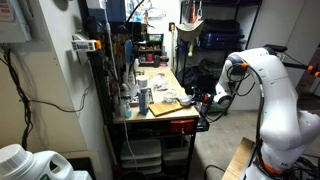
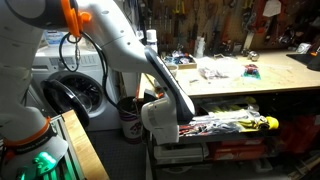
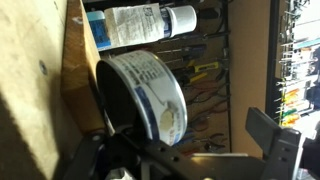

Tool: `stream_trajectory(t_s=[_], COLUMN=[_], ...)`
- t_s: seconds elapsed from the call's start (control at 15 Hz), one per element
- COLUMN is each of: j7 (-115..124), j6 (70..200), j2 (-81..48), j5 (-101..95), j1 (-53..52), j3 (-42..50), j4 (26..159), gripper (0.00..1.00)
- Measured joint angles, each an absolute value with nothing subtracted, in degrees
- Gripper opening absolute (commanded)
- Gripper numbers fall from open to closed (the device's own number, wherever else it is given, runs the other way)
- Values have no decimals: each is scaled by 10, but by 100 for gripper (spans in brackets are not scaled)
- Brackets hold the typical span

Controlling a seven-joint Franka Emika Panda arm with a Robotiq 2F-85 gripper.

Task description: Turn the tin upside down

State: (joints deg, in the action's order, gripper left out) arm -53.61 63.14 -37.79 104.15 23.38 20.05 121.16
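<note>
- The tin [image 3: 150, 90] fills the middle of the wrist view. A dark round face and a wall with a white-and-blue band show.
- It sits at the edge of the wooden bench [image 3: 40, 90]. That view is turned on its side, so I cannot tell whether the tin lies flat or tilted.
- In one exterior view the tin shows small at the bench's near edge; in the other the arm hides it.
- The gripper [image 3: 180, 150] is spread wide around the tin and grips nothing.
- Its dark finger [image 3: 275, 140] stands clear of the tin's wall, with a gap between them. The opposite finger is mostly lost in shadow low in the view.
- A white bottle [image 3: 140, 25] with a white cap and a printed label stands on the bench just beyond the tin.
- Behind both, a pegboard [image 3: 215, 85] carries hanging hand tools.
- In an exterior view the white arm [image 1: 265, 75] reaches across to the cluttered bench's near end, with the gripper at that edge.
- In an exterior view the arm [image 2: 125, 50] bends down in front of the bench, and its wrist hides the gripper.
- A washer [image 2: 70, 95] stands beside the bench.
</note>
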Motion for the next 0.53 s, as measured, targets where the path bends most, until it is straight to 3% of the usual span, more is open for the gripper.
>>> stream_trajectory(t_s=[0.53], j7=[-503], j6=[808], j2=[-313], j5=[1036], j1=[182], j3=[201], j4=[1215], gripper=[100])
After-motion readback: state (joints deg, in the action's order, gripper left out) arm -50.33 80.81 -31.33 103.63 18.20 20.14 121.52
